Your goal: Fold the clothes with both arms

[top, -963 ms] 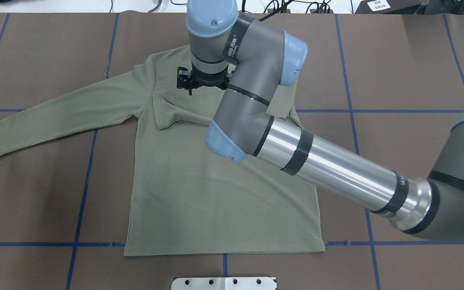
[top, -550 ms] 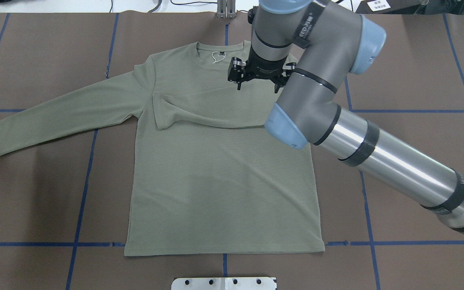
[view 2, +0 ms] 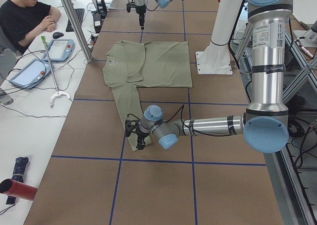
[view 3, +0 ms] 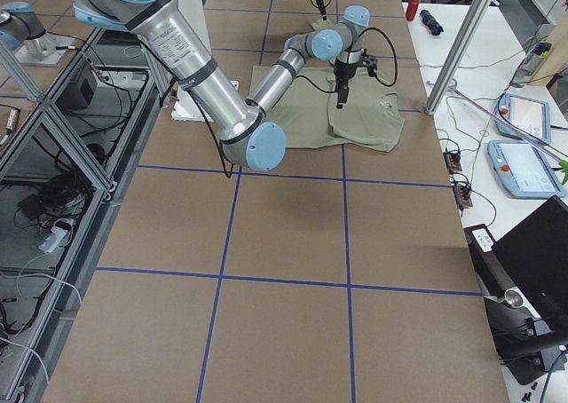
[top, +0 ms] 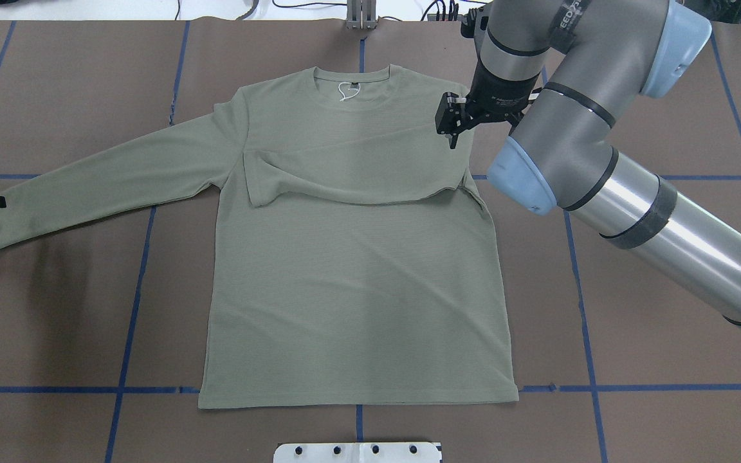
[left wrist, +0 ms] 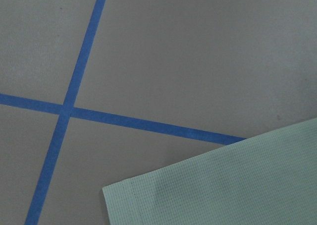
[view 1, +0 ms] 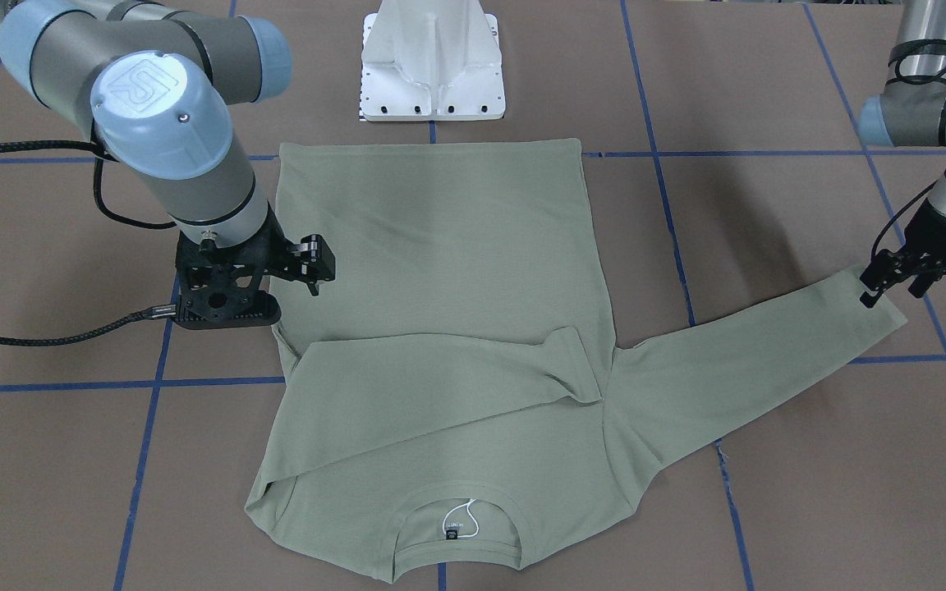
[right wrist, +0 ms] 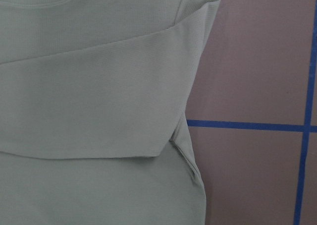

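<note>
Left fingers (view 1: 869, 292) spread, empty, at shirt (top: 345, 289) cuff; right fingers (top: 451, 122) likewise empty.

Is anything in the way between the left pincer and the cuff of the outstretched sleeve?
Nothing visible. The left pincer hangs at the outstretched sleeve's cuff, with only bare brown table cover around it; the right pincer is at the far shoulder of the shirt.
</note>
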You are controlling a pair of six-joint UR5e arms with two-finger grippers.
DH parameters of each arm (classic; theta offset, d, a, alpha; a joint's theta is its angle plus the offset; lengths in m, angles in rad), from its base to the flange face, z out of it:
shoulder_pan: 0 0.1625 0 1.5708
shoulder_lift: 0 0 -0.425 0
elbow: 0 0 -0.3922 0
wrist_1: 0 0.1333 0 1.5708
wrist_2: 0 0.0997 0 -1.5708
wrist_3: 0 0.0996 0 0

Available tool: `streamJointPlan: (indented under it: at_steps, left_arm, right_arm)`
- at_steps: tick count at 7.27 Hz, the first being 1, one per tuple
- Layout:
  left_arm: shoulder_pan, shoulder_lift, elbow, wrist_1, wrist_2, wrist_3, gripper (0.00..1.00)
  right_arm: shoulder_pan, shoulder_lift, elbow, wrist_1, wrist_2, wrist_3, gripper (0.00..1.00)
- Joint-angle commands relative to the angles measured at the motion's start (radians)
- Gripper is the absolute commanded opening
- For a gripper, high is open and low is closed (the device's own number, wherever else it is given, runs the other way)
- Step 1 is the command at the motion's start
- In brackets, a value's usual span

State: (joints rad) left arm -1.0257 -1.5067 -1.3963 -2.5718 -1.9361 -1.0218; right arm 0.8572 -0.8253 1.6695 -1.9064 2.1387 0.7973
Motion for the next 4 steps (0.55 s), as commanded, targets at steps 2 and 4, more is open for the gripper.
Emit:
streamJointPlan:
  at_steps: [2,4]
  left_arm:
    - [0.022,-0.001,0.034,-0.005,0.039,0.048,0.99]
    - [0.021,0.002,0.033,-0.007,0.036,0.045,0.94]
  right_arm:
    - [0.003,-0.046,0.055,-0.017,-0.003,-0.029,1.00]
    - [0.003,-0.040,0.062,-0.016,-0.002,-0.021,1.00]
